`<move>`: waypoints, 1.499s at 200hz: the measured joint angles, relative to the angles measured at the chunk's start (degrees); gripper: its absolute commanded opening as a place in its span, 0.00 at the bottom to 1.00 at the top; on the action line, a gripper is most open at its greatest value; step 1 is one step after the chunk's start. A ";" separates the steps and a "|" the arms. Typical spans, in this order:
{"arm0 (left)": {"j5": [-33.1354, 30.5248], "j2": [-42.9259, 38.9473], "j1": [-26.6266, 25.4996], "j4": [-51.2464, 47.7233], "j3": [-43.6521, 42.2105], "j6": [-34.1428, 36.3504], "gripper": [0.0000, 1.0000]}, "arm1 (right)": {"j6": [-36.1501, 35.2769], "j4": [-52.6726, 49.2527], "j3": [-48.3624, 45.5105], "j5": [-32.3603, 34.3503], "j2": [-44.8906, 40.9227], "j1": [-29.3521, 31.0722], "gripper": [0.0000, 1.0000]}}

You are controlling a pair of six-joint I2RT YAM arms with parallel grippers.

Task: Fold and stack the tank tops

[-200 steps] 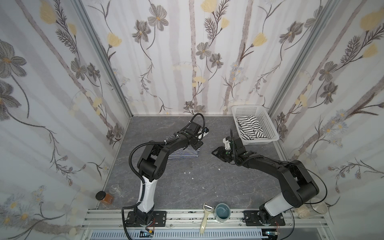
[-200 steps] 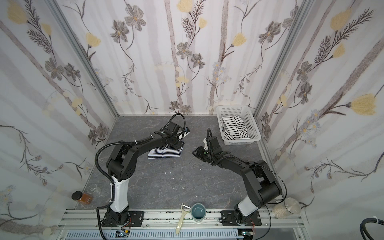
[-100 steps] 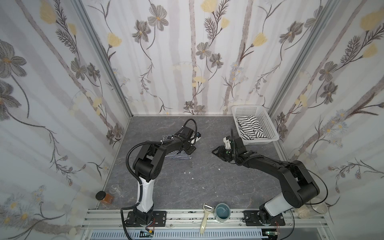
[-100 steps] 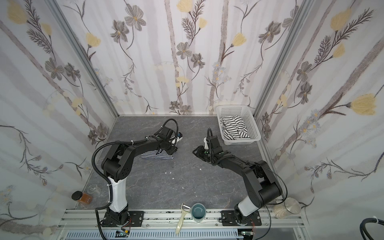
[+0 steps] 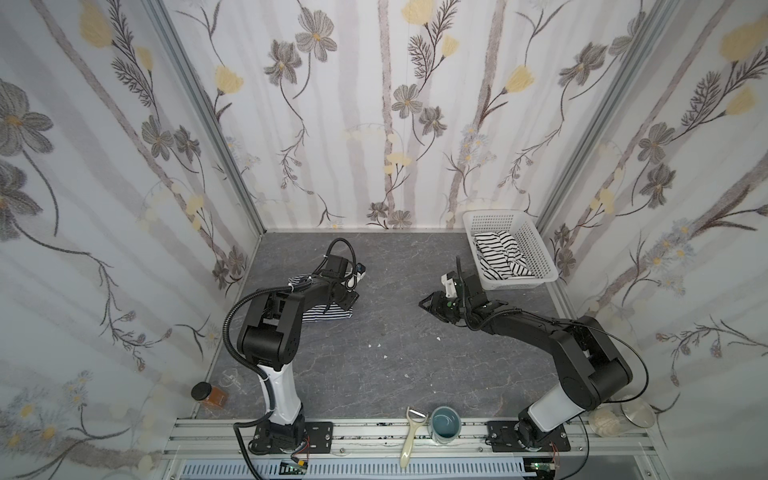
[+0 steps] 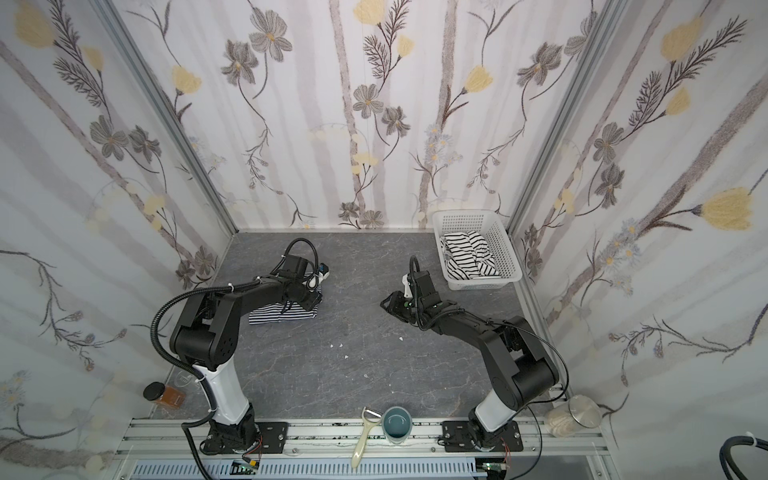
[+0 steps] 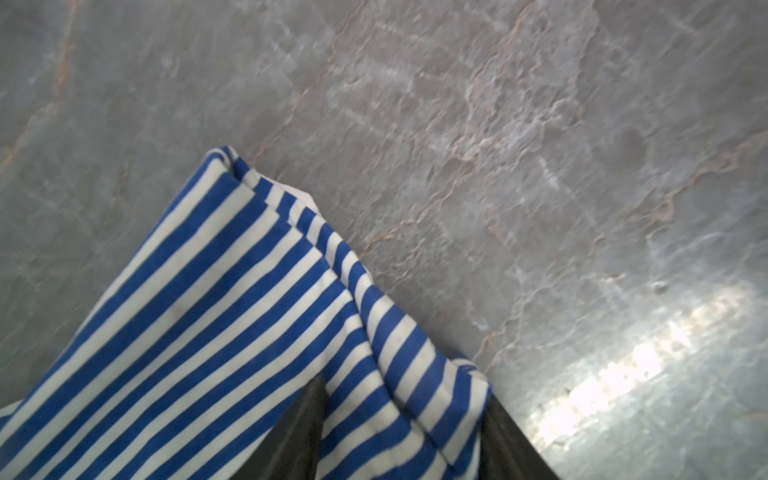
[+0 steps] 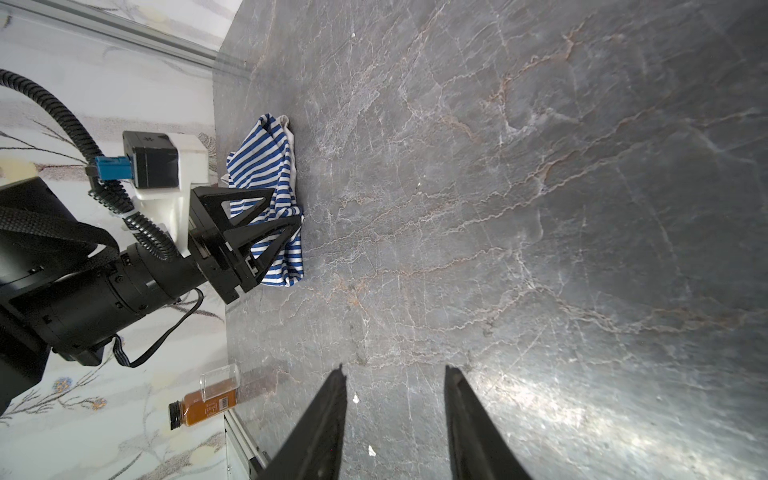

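You have two tank tops in play. One, the navy-and-white tank top (image 5: 328, 316), lies bunched on the left of the grey surface (image 5: 395, 374). The other, the black-and-white tank top (image 6: 467, 255), sits crumpled inside the single white perforated basket (image 6: 505, 253) in the back right corner.

You have two end effectors. Your left end effector (image 7: 403, 386) is down on the navy-and-white tank top, its fingers partly closed with a thick fold of cloth filling the gap between them. Your right end effector (image 8: 395, 370) hangs over bare surface near the middle, well apart from both tops, its two fingers spread with nothing between them.

Along the front you have one spice jar (image 5: 208, 395), one peeler (image 5: 411, 436) and one cup (image 5: 444, 424).
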 measured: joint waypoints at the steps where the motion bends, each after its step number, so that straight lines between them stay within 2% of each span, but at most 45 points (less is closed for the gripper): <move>1: -0.02 -0.07 0.09 0.00 -0.07 0.02 0.57 | 0.00 0.04 0.02 0.00 0.00 0.00 0.41; 46: -1.55 -3.96 6.19 -1.07 -4.28 4.59 0.58 | -0.02 -0.04 0.68 0.09 -0.04 0.00 0.41; 105: -1.66 -4.94 13.60 0.85 -6.27 11.89 0.58 | -0.02 -1.11 0.94 1.38 -1.53 -0.42 0.41; 191: 0.22 -7.04 19.12 1.31 -8.76 24.63 0.58 | 0.17 -2.84 1.05 3.13 -4.61 -0.90 0.41; 230: 0.20 -7.13 21.59 -0.52 -8.00 26.49 0.58 | 0.17 -3.56 1.05 3.28 -5.53 -1.01 0.41; 300: 0.17 -5.25 22.73 -4.09 -4.44 24.87 0.59 | 0.20 -4.11 1.16 3.45 -6.34 -0.42 0.41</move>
